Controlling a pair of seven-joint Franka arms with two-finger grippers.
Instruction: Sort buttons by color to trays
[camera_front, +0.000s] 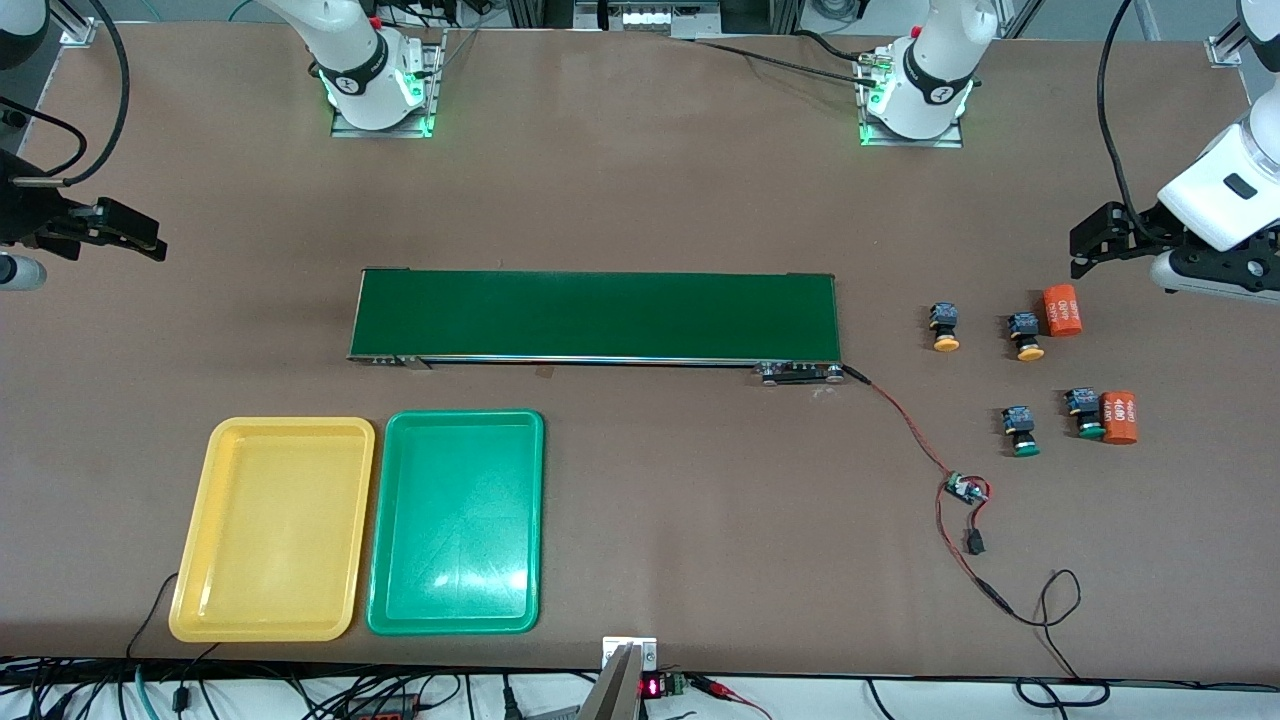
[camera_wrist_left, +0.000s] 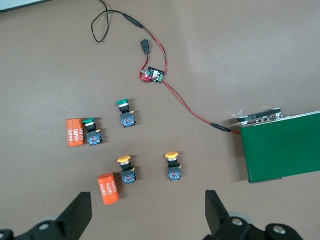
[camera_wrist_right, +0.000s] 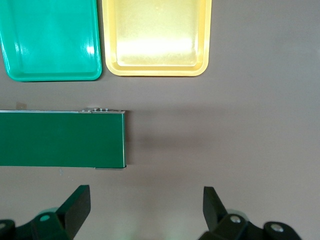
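Both arms wait above the brown table (camera_front: 640, 200), each claw spread wide and holding nothing. The left claw (camera_front: 1085, 245) hangs over bare table at the left arm's end, with the four buttons lying on the table near it, nearer the front camera. Two yellow-capped buttons (camera_front: 944, 327) (camera_front: 1026, 335) form the row farther from that camera; two green-capped buttons (camera_front: 1020, 430) (camera_front: 1084, 412) lie nearer to it. One orange cylinder (camera_front: 1062, 309) sits just beside a yellow-capped button, another orange cylinder (camera_front: 1119, 416) touching a green-capped one. In the left wrist view all four buttons lie apart from the claw's fingers (camera_wrist_left: 77, 214).

The right claw (camera_front: 135, 235) hovers over bare table at the right arm's end, well apart from every button. The yellow tray (camera_front: 190, 590) and green tray (camera_front: 385, 600) lie side by side, both empty, nearer the front camera than the dark-green conveyor belt (camera_front: 595, 315). A red-and-black wire (camera_front: 905, 425) runs from the belt's end to a small circuit board (camera_front: 964, 489).
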